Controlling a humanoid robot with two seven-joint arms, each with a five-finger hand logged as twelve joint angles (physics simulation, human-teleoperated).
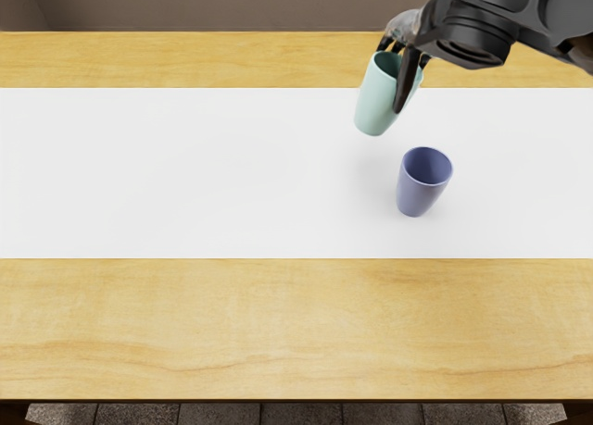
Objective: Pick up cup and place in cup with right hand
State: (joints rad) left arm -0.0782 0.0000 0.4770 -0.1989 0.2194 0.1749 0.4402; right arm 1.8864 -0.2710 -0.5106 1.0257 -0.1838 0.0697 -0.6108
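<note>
From the picture's upper right my right hand [405, 62] reaches in, its fingers closed around the upper part of a mint green cup [374, 103]. One dark finger lies over the near right side of this cup, and other fingertips show at its back rim. The green cup is slightly tilted and appears held above the table. A blue-purple cup [419, 195] stands upright below and to the right of it, apart from it, its mouth facing up.
A white strip [185, 175] crosses the wooden table [232, 323] from side to side. The table's near edge runs along the bottom of the picture, with floor tiles beneath. A brownish wall is behind the far edge.
</note>
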